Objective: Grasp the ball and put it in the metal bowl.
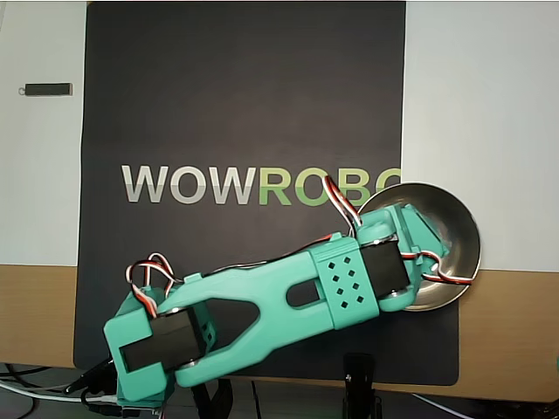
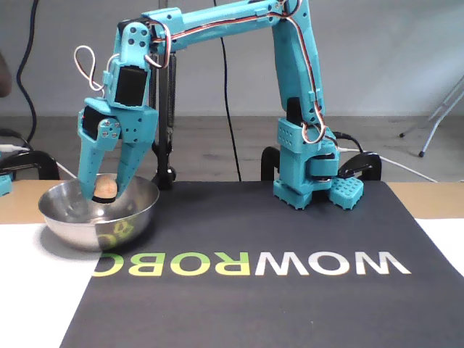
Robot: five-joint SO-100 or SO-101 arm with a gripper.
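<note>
With the small peach-orange ball (image 2: pixel 106 187) pinched between the teal end effector (image 2: pixel 104 194) fingers inside the shiny round metal bowl (image 2: pixel 138 206), open gently and low so it settles without bouncing out.

Overhead looks down; fixed faces arm front; both share mat (image 1: pixel 244 105).

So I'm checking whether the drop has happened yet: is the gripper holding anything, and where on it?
Yes: the gripper holds the ball by its two sides, between the fingertips, inside the metal bowl.
</note>
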